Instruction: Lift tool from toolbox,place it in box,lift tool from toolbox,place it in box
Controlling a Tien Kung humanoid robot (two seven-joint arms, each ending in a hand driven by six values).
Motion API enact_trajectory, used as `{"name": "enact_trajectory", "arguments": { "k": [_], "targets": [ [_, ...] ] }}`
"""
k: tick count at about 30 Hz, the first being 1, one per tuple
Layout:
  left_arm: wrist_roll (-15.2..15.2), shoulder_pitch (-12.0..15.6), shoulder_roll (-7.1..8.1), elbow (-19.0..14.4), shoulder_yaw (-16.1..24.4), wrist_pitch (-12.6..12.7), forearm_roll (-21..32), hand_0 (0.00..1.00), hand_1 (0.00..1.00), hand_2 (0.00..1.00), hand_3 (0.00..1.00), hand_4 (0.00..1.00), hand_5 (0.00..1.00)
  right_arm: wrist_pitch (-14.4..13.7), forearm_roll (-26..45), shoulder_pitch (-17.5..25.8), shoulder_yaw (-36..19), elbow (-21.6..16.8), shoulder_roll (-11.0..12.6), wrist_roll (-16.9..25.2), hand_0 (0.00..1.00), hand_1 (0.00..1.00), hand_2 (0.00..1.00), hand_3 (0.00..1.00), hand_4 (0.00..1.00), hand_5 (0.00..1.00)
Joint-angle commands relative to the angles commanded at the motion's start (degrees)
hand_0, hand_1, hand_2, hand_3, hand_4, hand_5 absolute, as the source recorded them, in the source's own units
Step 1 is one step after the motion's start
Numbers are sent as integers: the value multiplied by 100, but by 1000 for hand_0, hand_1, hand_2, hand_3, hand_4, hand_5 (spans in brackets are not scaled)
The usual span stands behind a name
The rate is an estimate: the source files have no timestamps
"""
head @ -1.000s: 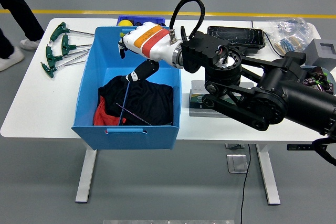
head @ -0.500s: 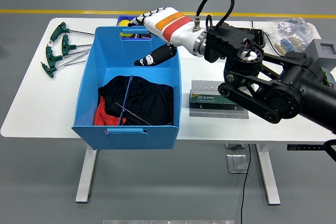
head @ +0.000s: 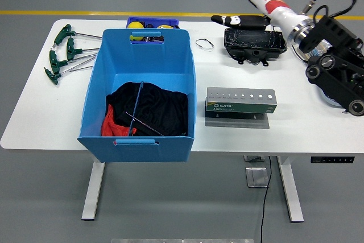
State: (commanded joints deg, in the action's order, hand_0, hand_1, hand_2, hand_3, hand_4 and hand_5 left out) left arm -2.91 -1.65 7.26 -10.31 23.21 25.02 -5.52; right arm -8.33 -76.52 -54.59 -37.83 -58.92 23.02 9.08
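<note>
Right robot hand [head: 245, 5]: raised over the far right of the white worktop [head: 34, 112], fingers spread wide, empty, above the black toolbox [head: 254, 42]. Blue box [head: 138, 98]: left of centre, holding dark cloth [head: 154, 109] with two thin tools [head: 138, 103] lying on it. Green-handled T-wrenches [head: 61, 52]: far left, beside the box. Grey socket case [head: 240, 102]: right of the box.

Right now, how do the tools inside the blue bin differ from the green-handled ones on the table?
The two tools in the blue bin are thin bare rods crossing on dark cloth. The green-handled T-wrenches lie fanned on the white table, left of the bin, several together. Both sets have slim metal shafts.
</note>
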Motion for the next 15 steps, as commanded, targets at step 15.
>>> {"name": "enact_trajectory", "arguments": {
  "k": [15],
  "targets": [
    [25, -42, -35, 0, -22, 7, -20, 473, 465, 477, 674, 715, 659, 632, 3596, 1912, -1844, -1413, 1920, -180, 986, 898, 907, 906, 998, 883]
  ]
}}
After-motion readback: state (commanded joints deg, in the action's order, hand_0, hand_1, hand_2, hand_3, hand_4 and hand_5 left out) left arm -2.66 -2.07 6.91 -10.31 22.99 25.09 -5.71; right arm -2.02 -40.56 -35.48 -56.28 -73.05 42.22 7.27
